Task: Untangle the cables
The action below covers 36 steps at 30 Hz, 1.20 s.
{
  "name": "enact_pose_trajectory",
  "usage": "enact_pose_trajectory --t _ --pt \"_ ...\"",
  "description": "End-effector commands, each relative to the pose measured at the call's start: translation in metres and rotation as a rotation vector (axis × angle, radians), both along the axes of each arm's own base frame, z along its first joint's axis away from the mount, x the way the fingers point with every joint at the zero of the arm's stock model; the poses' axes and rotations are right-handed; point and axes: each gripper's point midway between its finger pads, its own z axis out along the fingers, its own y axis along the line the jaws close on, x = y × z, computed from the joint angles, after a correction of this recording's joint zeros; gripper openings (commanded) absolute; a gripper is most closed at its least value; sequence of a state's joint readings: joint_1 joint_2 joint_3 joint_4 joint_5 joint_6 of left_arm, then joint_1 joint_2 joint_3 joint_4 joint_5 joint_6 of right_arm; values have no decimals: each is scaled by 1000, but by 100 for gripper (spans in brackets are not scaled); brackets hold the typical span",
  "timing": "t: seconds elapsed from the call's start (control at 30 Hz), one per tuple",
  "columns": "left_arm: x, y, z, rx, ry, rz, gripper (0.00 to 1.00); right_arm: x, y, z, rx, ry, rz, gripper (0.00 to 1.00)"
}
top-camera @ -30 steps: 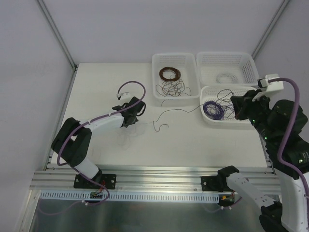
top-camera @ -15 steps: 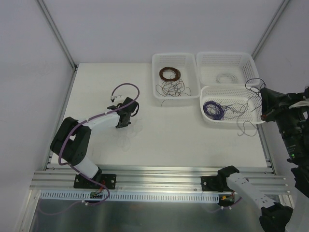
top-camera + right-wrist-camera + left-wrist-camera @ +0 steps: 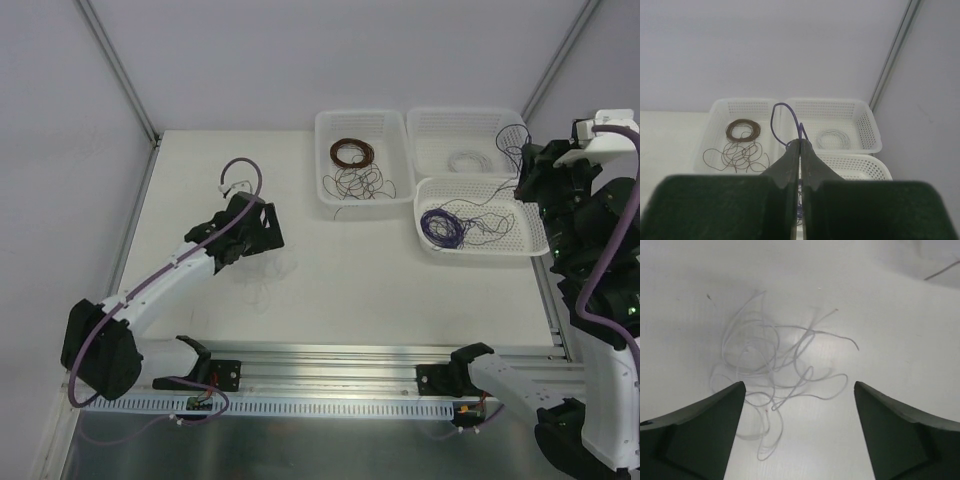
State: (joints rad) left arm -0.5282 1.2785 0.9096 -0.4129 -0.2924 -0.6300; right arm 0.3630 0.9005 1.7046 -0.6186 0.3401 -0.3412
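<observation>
Right fingers [image 3: 799,150] lifted, pinching purple cable [image 3: 782,104]; left fingers [image 3: 260,228] spread wide, empty.

You're looking at a white worktop [image 3: 350,270] boxed in by plain pale grey walls [image 3: 300,50]. Slim metal posts [image 3: 118,70] rise at its far corners, a ribbed aluminium rail [image 3: 330,362] lines your near edge, and the light is soft and even.

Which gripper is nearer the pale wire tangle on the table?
Left. The left gripper hangs open above the pale wire tangle; the right gripper is far off by the baskets, shut on purple wire.
</observation>
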Motion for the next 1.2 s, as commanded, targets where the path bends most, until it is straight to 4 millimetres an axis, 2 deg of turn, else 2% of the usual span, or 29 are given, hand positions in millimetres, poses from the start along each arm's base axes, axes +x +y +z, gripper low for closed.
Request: enact_pose_trajectory --t 0.0,0.03,0.13,0.23,0.43,0.5,0.53,0.6,0.63,0.7,0.73,0.8,0.83,0.87,0.9,0.93,0.97,1.0,1.03,1.1,1.13,1.17 --pt "-15 -12 29 -89 -25 -111 96 8 -17 35 -10 -125 -105 1" --pt "-18 -13 41 -105 -57 -130 99 11 -18 36 -27 -127 -117 1" --pt "-29 -15 58 -135 -96 -194 99 25 -15 36 -43 -127 -126 1" --pt "-40 -9 70 -130 -134 -231 99 37 -9 38 -54 -127 -112 1" --pt "-60 11 82 -94 -215 -252 99 51 -9 50 -53 -144 -122 1" --pt "-63 20 79 -56 -235 -251 99 59 -10 47 -71 -133 -136 1" --pt "-66 25 83 -51 -265 -248 99 63 -15 46 -77 -127 -159 1" --pt "-68 35 78 -3 -280 -239 99 73 -19 36 -100 -114 -188 1" --pt "-70 40 80 6 -302 -236 99 76 -28 31 -109 -105 -220 1" --pt "-73 48 76 46 -318 -235 99 90 -34 10 -122 -73 -243 1" --pt "-75 51 80 48 -345 -233 99 96 -44 -1 -114 -53 -272 1" --pt "-77 60 78 75 -366 -217 99 111 -51 -32 -106 -8 -285 1" --pt "-79 65 82 75 -395 -199 99 116 -63 -43 -93 11 -313 1" --pt "-80 68 82 81 -406 -188 99 122 -65 -52 -48 18 -307 1" --pt "-80 74 79 100 -411 -164 99 128 -69 -76 -31 65 -315 1" --pt "-82 77 81 99 -427 -153 99 133 -78 -90 -11 91 -337 1" --pt "-82 79 80 104 -435 -142 99 138 -76 -103 34 105 -330 1" --pt "-82 82 76 107 -432 -125 99 142 -85 -128 44 154 -358 1" --pt "-83 85 76 108 -440 -109 99 146 -87 -144 58 183 -369 1" --pt "-83 85 75 104 -444 -105 99 150 -98 -168 110 222 -417 1" --pt "-83 87 76 107 -448 -96 99 156 -102 -196 121 285 -433 1" --pt "-82 88 76 113 -448 -89 99 159 -104 -210 140 318 -437 1"
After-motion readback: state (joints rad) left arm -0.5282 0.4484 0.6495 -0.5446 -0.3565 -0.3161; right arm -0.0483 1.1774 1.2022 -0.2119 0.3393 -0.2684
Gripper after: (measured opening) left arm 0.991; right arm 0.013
